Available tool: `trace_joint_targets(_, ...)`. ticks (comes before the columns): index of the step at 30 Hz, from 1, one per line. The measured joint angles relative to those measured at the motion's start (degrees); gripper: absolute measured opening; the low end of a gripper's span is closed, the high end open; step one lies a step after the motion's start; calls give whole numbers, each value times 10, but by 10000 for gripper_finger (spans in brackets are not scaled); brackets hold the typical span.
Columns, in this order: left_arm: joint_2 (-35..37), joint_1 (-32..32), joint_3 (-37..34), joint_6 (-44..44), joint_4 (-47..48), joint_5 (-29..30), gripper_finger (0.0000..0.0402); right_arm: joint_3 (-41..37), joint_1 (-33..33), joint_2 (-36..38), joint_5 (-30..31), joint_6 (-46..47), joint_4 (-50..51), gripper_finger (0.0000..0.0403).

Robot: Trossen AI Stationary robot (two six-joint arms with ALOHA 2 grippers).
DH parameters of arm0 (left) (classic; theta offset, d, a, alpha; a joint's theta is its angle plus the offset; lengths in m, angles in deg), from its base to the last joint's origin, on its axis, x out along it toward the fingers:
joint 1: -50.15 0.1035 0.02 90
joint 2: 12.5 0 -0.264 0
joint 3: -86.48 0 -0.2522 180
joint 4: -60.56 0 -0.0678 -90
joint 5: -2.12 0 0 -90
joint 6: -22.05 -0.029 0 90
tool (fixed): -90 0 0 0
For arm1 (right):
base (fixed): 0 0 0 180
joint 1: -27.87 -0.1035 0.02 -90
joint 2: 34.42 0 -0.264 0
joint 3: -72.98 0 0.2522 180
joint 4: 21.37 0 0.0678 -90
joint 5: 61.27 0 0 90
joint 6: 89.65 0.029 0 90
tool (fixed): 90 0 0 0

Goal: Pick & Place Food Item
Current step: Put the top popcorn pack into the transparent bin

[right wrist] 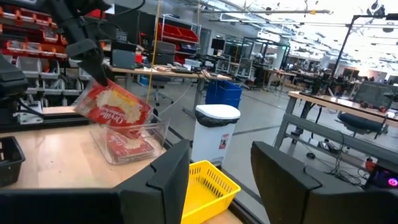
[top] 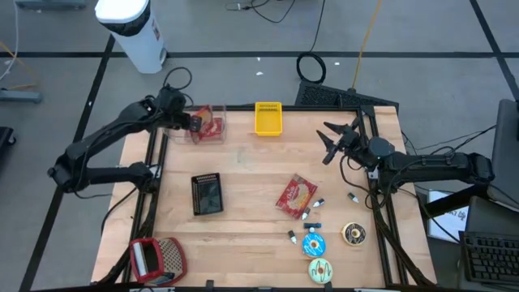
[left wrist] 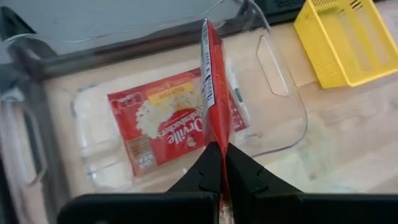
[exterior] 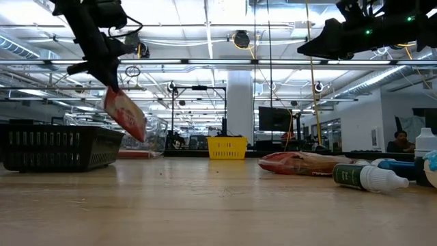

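Left end effector [left wrist: 221, 163] holds a red popcorn packet [left wrist: 213, 87] in the air above the clear tray [left wrist: 283, 134].

The packet hangs edge-down, pinched at one end between the clenched fingers — directly over a second popcorn packet [left wrist: 168, 121] lying flat inside the tray, at the far left corner of the table [top: 243, 235]. A yellow basket [top: 268, 118] sits just beside the tray. The right end effector [top: 332, 138] hovers raised over the table's right side — fingers spread, grasping nothing.

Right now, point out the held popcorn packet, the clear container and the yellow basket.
held popcorn packet [left wrist: 213, 93], left wrist view, its red side edge.
clear container [left wrist: 283, 87], left wrist view, its side wall.
yellow basket [top: 268, 119], high view, its floor.
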Motion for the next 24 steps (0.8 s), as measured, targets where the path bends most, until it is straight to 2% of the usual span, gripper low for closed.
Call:
trace_joint_targets(5,-24,0,1,-14,-20,-43,5,0,0,0,0,0,0,160)
trace_joint_targets(12,-68,1,1,-29,-16,-47,6,0,0,0,0,0,0,160)
trace_joint_targets(18,-82,1,1,-42,-16,-32,35,0,0,0,0,0,3,160)
trace_joint_targets(24,-82,1,1,-42,-15,27,70,0,0,0,0,0,4,160)
